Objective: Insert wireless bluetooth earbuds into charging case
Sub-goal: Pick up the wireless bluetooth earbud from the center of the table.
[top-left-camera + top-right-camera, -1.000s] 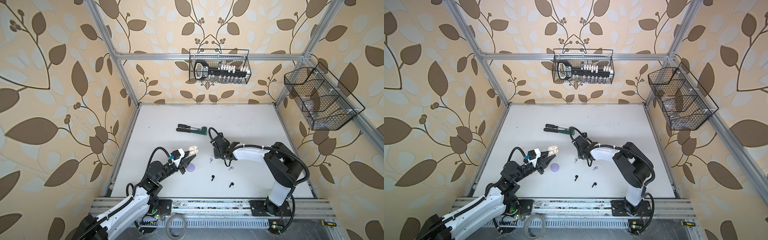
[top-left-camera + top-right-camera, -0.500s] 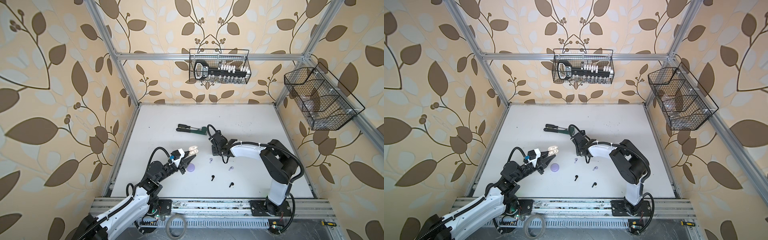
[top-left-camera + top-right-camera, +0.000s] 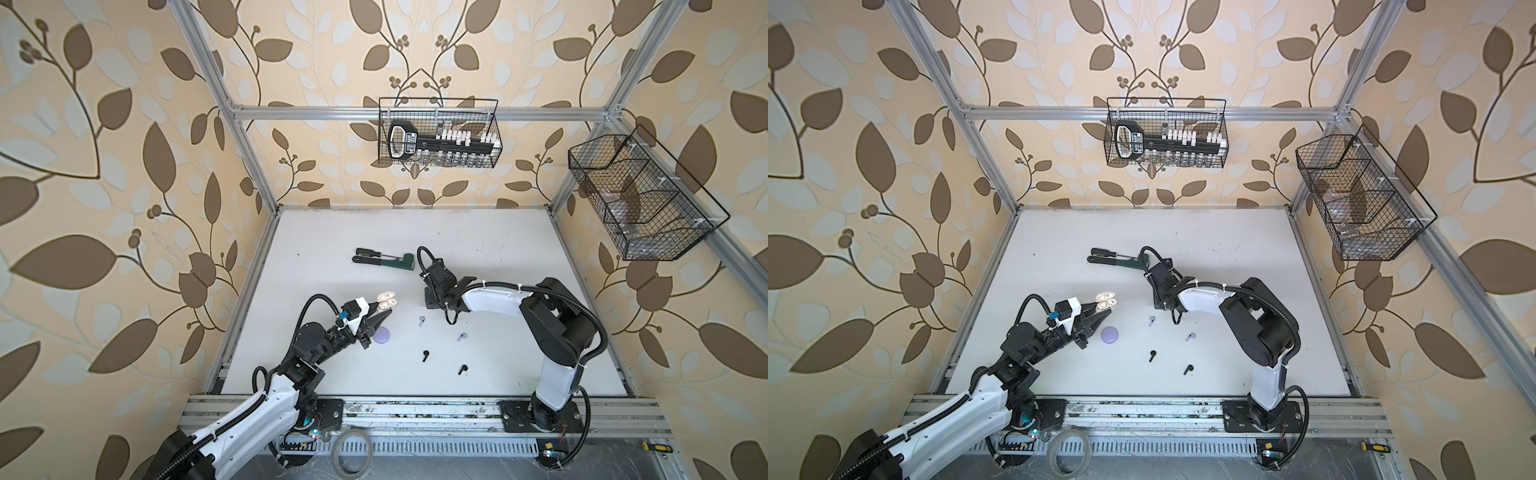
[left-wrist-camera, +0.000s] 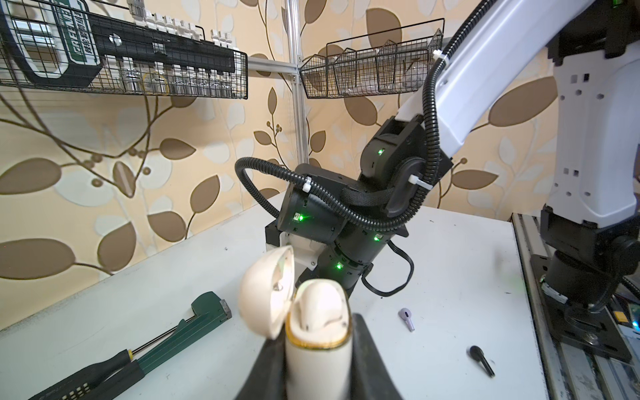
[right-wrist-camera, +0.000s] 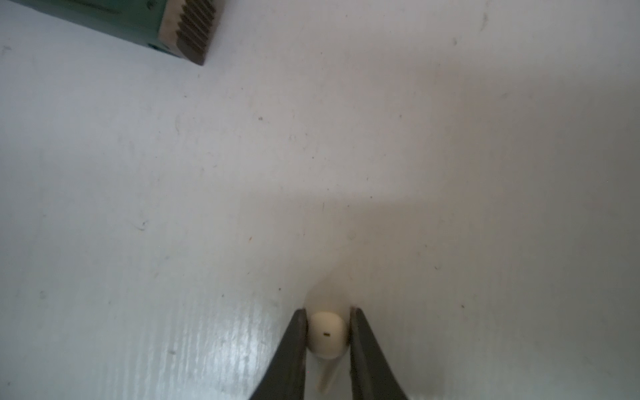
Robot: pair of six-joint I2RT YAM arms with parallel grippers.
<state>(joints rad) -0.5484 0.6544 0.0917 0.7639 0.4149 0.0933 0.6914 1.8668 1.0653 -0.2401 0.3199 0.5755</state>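
Observation:
My left gripper [image 4: 317, 367] is shut on a cream charging case [image 4: 317, 346], held upright with its lid [image 4: 266, 294] swung open. One white earbud [image 4: 320, 304] sits inside it. In the right wrist view my right gripper [image 5: 328, 313] is shut on another white earbud [image 5: 326, 334], pinched at table level. In both top views the right wrist [image 3: 438, 282] hides those fingers. Two lilac earbuds [image 3: 422, 321] [image 3: 461, 336] and two black earbuds [image 3: 425, 355] [image 3: 462, 369] lie loose on the white table [image 3: 519, 353]. A shut lilac case [image 3: 382, 335] lies by the left gripper [image 3: 384, 311].
A green wrench [image 3: 399, 262] and a black-handled screwdriver [image 3: 368, 252] lie behind the right gripper, and the wrench's toothed jaw [image 5: 188, 33] shows close to it. Wire baskets hang on the back wall [image 3: 438, 133] and the right wall [image 3: 640, 199].
The right gripper shifted slightly toward the back left and closed its jaws onto the white earbud. The left arm and its case have not moved.

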